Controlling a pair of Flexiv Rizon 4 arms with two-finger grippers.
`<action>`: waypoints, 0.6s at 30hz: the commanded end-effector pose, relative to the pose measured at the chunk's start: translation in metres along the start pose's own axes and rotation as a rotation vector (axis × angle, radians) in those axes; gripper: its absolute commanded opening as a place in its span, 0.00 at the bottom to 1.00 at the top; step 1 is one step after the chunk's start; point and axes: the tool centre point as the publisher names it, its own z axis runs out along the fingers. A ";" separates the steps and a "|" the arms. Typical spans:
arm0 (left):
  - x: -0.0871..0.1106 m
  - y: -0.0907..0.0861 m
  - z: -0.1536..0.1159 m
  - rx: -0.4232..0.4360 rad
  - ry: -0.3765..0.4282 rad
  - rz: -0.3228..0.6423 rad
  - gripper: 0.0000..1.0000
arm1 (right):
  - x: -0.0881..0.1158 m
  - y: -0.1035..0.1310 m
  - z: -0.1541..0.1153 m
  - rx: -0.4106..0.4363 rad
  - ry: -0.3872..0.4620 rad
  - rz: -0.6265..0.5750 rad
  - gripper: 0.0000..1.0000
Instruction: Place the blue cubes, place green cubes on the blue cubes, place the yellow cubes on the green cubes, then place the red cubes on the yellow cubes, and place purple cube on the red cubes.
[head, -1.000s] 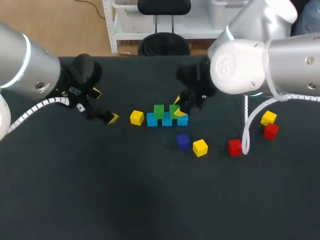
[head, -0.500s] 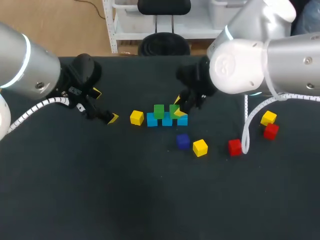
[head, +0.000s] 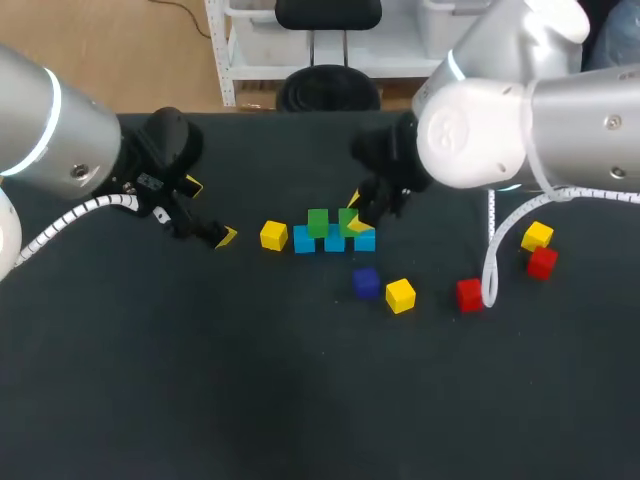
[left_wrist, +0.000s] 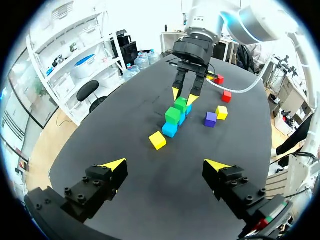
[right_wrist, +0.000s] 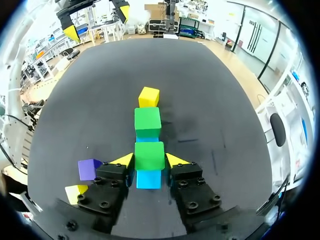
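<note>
Noted right hand (right_wrist: 150, 159) pinching green cube (right_wrist: 149, 155), seated on blue cubes (head: 334, 243) at frame centre; left hand (head: 210, 211) wide open, empty, at left. Feared dragging cube off if lifted before release.

Overhead plus 2 wrists — cubes (head: 334, 241) shared

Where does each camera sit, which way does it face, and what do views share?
Head: fixed above and behind, looking down on the table; left hand and right hand show.
Left wrist: on left arm, looking across past its open fingers at the cube row.
Right wrist: looking down its fingers, shut on a green cube.
Shared: all show that green cube.
</note>
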 end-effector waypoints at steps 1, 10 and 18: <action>0.001 0.001 0.000 0.003 -0.005 0.002 1.00 | 0.000 -0.001 0.001 0.004 0.004 0.000 0.50; 0.001 0.001 0.000 0.003 -0.005 0.002 1.00 | 0.000 0.001 -0.001 0.006 0.010 0.003 1.00; 0.001 0.001 0.000 0.003 -0.005 0.002 1.00 | -0.003 0.004 -0.014 0.003 0.014 0.009 1.00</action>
